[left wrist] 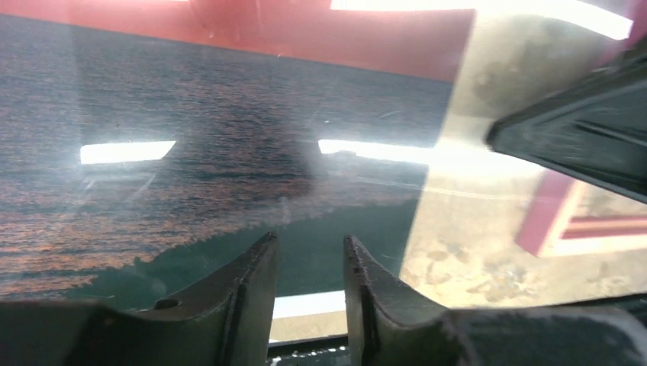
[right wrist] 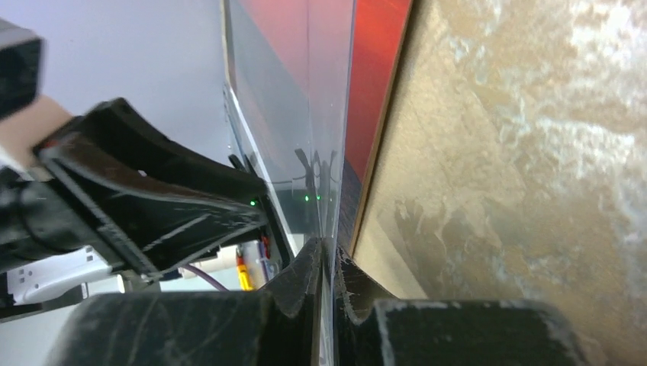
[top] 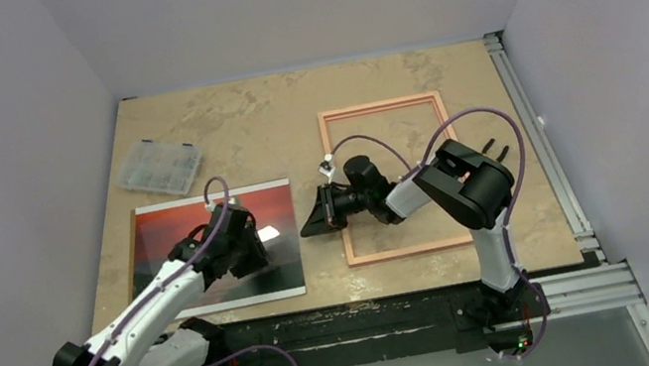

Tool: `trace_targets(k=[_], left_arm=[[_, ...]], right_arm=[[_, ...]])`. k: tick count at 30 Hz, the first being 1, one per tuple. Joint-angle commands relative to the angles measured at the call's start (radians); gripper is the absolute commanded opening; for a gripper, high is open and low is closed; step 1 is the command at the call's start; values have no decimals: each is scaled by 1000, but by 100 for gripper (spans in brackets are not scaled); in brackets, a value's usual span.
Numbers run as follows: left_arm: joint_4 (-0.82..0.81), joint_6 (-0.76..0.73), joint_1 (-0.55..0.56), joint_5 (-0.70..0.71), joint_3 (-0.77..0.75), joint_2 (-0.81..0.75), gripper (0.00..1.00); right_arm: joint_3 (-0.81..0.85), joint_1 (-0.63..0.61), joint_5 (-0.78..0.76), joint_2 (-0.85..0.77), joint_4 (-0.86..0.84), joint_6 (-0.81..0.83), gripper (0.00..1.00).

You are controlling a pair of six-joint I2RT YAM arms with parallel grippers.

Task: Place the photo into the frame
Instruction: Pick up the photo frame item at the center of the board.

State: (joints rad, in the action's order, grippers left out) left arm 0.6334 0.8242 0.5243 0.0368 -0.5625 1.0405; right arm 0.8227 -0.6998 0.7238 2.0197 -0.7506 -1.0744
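The photo (top: 169, 228), a glossy red sunset over dark sea, lies at the left of the table on a brown board. My left gripper (top: 257, 250) hovers low over its right part. In the left wrist view its jaws (left wrist: 309, 244) stand a little apart over the dark sea of the photo (left wrist: 229, 114), with nothing between them. My right gripper (top: 306, 228) reaches in from the right and is shut on the edge of a clear sheet above the photo, seen edge-on between its fingertips (right wrist: 326, 248). The pinkish frame (top: 379, 106) lies flat to the right, under the right arm.
A clear plastic organiser box (top: 158, 166) sits at the back left. The brown backing board (right wrist: 385, 145) shows its edge under the photo. An aluminium rail (top: 534, 136) runs along the table's right side. The two grippers are close together at the photo's right edge.
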Motion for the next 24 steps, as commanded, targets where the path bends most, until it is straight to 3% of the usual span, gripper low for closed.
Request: trace_targets(k=[1, 6, 9, 15, 24], left_arm=[[-7, -18, 5, -30, -16, -126, 40], [-8, -29, 5, -71, -40, -265, 66], [-5, -40, 5, -100, -67, -309, 75], [-8, -60, 6, -149, -112, -317, 78], [-73, -43, 5, -195, -96, -277, 78]], right_arm=[[17, -8, -13, -78, 178, 98, 1], [6, 4, -36, -191, 278, 136, 0], [-33, 33, -53, -287, 307, 140, 0], [-119, 128, -95, -504, 405, 168, 0], [-182, 232, -305, -853, 694, 214, 0]])
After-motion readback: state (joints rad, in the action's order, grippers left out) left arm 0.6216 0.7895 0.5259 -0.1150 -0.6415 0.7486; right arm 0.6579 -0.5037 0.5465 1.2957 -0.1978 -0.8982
